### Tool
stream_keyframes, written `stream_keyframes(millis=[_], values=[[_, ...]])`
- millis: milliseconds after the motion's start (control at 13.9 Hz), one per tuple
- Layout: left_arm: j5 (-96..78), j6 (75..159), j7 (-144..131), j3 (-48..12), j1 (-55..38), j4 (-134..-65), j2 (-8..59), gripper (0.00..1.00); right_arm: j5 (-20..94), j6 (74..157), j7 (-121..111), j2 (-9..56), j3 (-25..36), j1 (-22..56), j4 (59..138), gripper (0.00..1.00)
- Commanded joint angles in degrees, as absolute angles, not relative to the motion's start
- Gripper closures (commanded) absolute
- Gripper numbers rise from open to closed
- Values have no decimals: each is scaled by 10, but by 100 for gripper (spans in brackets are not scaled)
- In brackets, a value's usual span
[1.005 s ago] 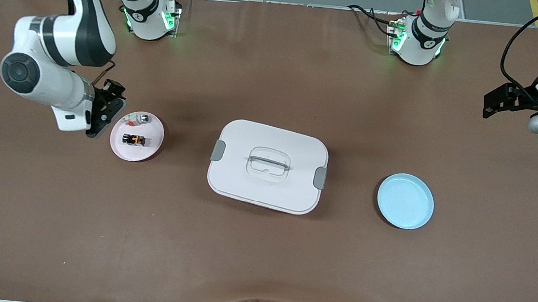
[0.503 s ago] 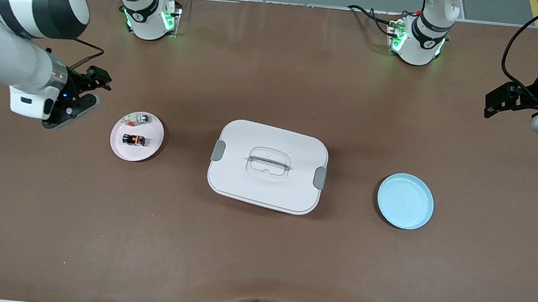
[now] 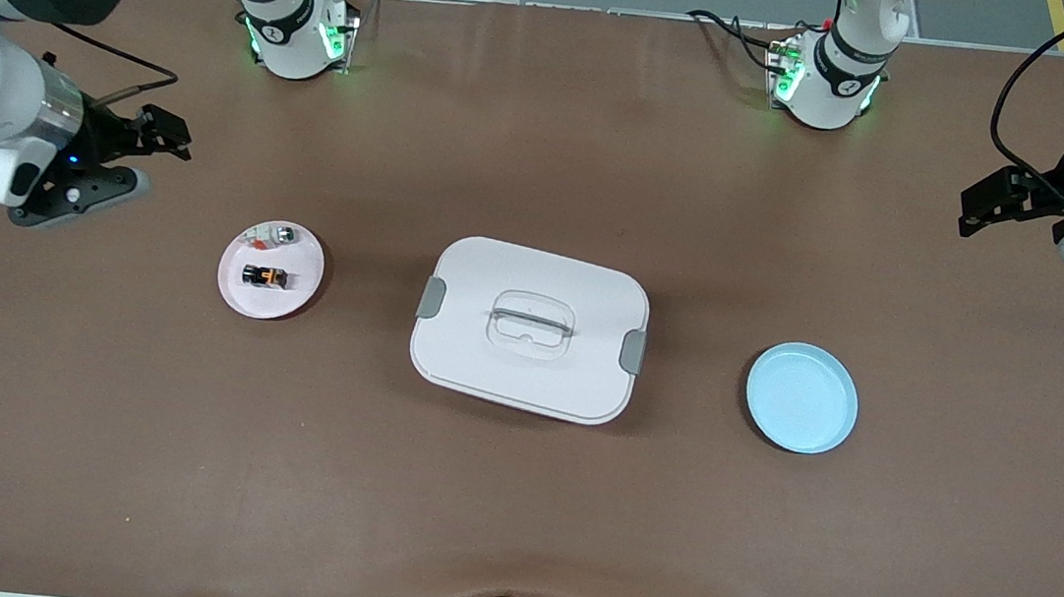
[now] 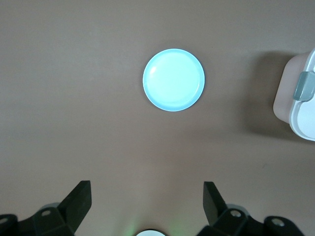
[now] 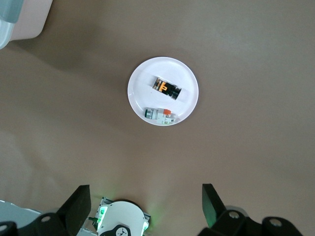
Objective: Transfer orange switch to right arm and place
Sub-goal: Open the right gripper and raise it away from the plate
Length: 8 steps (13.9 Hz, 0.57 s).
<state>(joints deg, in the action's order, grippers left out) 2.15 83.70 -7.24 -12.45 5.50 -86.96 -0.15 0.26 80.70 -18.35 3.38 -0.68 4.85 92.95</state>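
The right end effector (image 3: pixel 126 159) hangs in the air over bare worktop (image 3: pixel 509 514) at the right arm's end, its fingers spread wide apart and holding nothing; its wrist view looks down between them onto the pink plate (image 5: pixel 142 96). On that plate lies the orange switch (image 3: pixel 264 276), flat on its side, with a small silver-white piece with a red bit (image 3: pixel 272 234) just beside it near the plate's rim, the two apart. The left end effector (image 3: pixel 1017 196) waits over the worktop at the left arm's end, its fingers likewise apart and empty, with the blue plate (image 3: pixel 801 398) below it in its wrist view. Between the two plates sits a white lidded box (image 3: pixel 529 330) with grey latches. Judged from this, the switch already rests on the plate at the right arm's end, so the placing looks done and this is the closing step. The next move seems to call only for both arms to stay clear of the plates; nothing on the worktop appears to need another grasp.
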Motion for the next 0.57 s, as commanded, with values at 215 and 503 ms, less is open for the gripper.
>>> stream_keyframes(millis=[215,503], values=[[11,839,-81,-128,55,-870,-8,0,-2,736,-42,50,-11,21,831,0],[8,839,-80,-129,55,-870,-8,0,4,732,-39,57,-11,17,814,0]])
